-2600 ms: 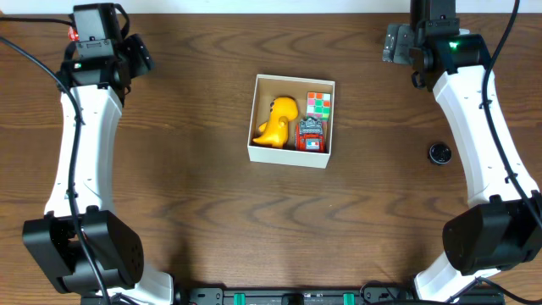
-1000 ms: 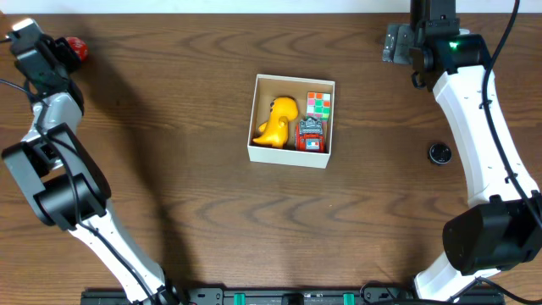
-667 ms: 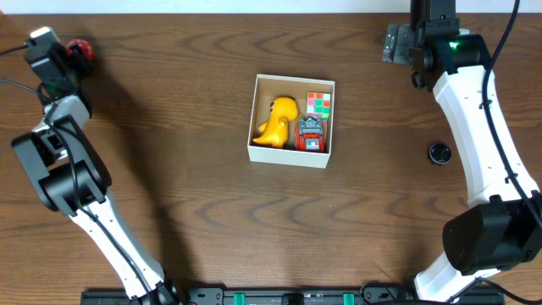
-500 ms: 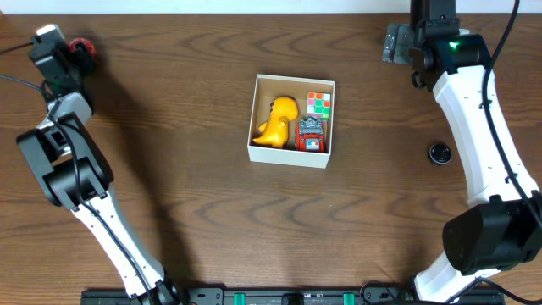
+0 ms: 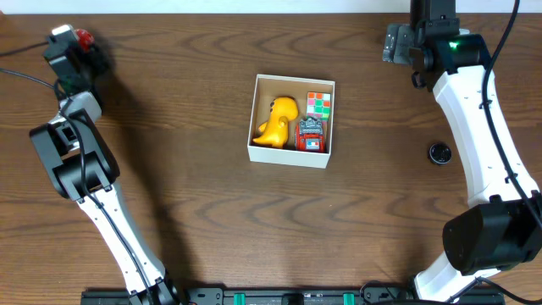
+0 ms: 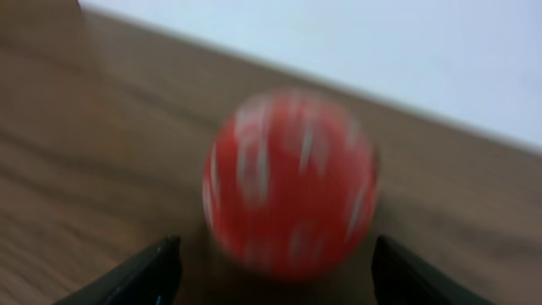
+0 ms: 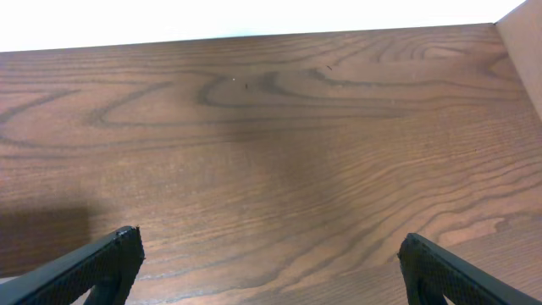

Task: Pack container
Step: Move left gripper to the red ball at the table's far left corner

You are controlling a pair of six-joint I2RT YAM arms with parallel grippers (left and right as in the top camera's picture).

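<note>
The container (image 5: 290,155), a shallow white box with a brown inside, sits mid-table. It holds a yellow toy animal (image 5: 277,121), a colour cube (image 5: 318,104) and a small red toy (image 5: 311,135). A red ball (image 5: 82,36) lies at the far left back of the table. My left gripper (image 5: 76,42) is right at it. In the blurred left wrist view the ball (image 6: 288,182) fills the space just ahead of the left gripper (image 6: 275,258), whose jaws stand apart on either side. My right gripper (image 5: 396,42) hovers at the back right. In its wrist view the right gripper (image 7: 271,254) is open over bare wood.
A small black round object (image 5: 438,152) lies on the table to the right of the box, beside the right arm. The table's back edge (image 7: 254,36) runs just beyond both grippers.
My left gripper has moved left and down to the red ball, which has stayed about where it was. The right arm and the box are unchanged.
</note>
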